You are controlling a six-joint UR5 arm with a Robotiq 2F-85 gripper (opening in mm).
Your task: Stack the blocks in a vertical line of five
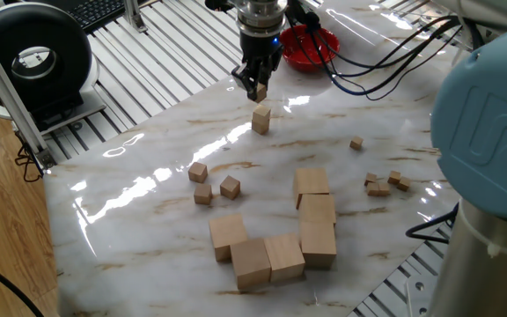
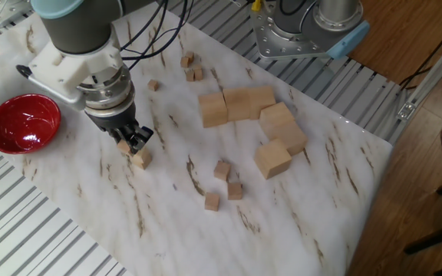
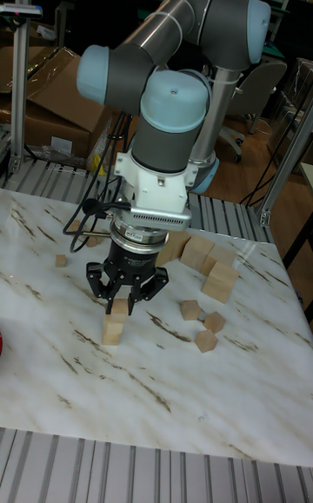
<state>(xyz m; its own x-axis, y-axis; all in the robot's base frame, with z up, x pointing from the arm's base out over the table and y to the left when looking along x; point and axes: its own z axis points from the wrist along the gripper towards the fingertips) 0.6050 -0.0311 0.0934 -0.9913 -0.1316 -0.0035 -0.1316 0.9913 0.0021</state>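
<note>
My gripper point(image 1: 256, 86) hangs over the far side of the marble table, shut on a small light-wood block point(image 1: 259, 91). That held block point(image 2: 123, 146) hovers a little above a stack of two blocks standing alone on the table; in the tall fixed view the held block point(image 3: 119, 308) sits almost over the stack. They do not touch. Three more blocks lie loose mid-table point(image 1: 198, 172) point(image 1: 203, 195) point(image 1: 230, 187).
Several large wooden cubes point(image 1: 317, 211) cluster at the near right. Tiny cubes point(image 1: 378, 187) point(image 1: 356, 143) lie scattered further right. A red bowl point(image 1: 308, 46) stands behind the gripper, with cables trailing past it. The robot base point(image 2: 305, 31) is off the table's edge.
</note>
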